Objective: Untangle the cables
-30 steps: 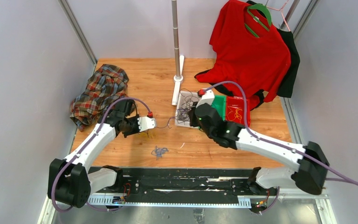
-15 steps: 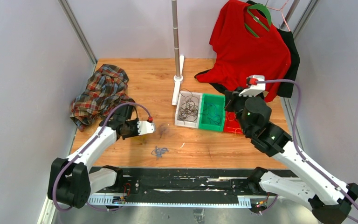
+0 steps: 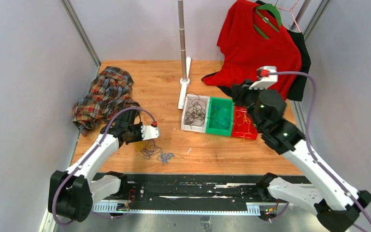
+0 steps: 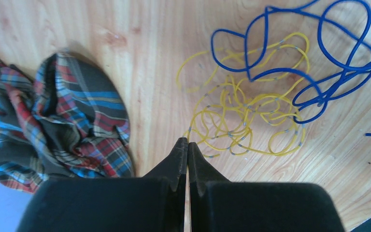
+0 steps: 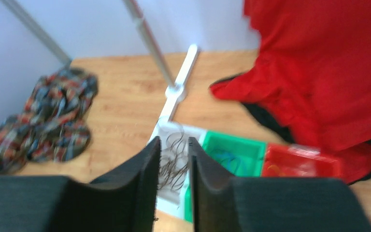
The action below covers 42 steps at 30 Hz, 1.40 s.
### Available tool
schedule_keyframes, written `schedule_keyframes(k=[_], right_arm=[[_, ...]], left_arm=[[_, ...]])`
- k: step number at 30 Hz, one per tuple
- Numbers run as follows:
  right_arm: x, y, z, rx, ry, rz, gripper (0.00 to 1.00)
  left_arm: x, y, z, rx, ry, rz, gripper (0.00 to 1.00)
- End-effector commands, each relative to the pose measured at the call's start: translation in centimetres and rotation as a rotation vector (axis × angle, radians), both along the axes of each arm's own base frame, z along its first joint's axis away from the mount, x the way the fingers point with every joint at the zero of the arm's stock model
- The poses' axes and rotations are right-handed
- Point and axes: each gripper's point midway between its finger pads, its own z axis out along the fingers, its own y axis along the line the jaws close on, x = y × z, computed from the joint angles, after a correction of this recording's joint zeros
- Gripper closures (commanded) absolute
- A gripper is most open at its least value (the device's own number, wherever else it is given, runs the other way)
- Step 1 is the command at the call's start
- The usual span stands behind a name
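Close to the near edge of the grainy wooden table (image 4: pixel 101 43), left of its middle, my left gripper (image 4: pixel 187 145) has its black jaws pressed together on a strand of yellow cable. Its tips are near one frizzy wad of thin yellow cable (image 4: pixel 241 121), overlapped by one smooth, thicker blue cable (image 4: pixel 314 72), with a crumpled plaid shirt (image 4: pixel 58 121) alongside. Farther back, right of the middle, three rectangular plastic bins sit side by side: a white bin (image 3: pixel 183 117) of black wire loops (image 3: pixel 194 115), a green bin (image 3: pixel 221 133) and a red bin (image 3: pixel 246 137), with my right gripper (image 5: pixel 174 169) above them, jaws slightly apart and empty.
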Motion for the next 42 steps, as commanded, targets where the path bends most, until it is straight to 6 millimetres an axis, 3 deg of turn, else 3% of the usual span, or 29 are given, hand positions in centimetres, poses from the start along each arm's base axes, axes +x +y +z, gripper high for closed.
schedule_keyframes(k=[1,5,11,15,18,24,29,34,39,42], right_arm=[[-0.5,6.8,-7.8,-0.071,0.144,0.213,0.67],[-3.0,14.6,-12.2,-0.141,0.136,0.457,0.51],[-8.2,25.3,-18.3,-0.259,0.027,0.798,0.45],[-10.0,30.3,-21.9,-0.264,0.063,0.923,0.44],[-11.5,32.7,-23.8,-0.259,0.068,0.994,0.43],[-14.2,35.1,-27.9,-0.354,0.162,1.109,0.45],[-14.7,34.7,-30.6,-0.469,0.257,1.126,0.47],[-14.5,33.3,-32.0,-0.563,0.277,1.120,0.47],[-13.6,33.2,-33.1,-0.660,0.292,1.108,0.47],[-12.4,32.5,-32.2,-0.638,0.267,1.056,0.48]], left_arm=[[0.1,-1.5,2.8,-0.124,-0.009,0.021,0.99],[-0.1,-2.2,4.0,-0.181,-0.002,0.031,0.99],[-0.1,-2.4,4.6,-0.255,0.051,0.093,0.99],[-0.5,-2.4,5.0,-0.277,0.073,0.111,0.99],[-0.5,-2.3,5.2,-0.275,0.062,0.110,0.99],[-0.3,-1.8,4.8,-0.243,0.049,0.107,0.99],[0.4,-1.3,4.6,-0.214,0.021,0.112,0.99],[1.1,-1.0,4.4,-0.204,0.009,0.132,0.99],[0.9,-1.2,3.9,-0.216,0.035,0.149,0.99],[0.5,-1.1,3.7,-0.226,0.052,0.159,0.99]])
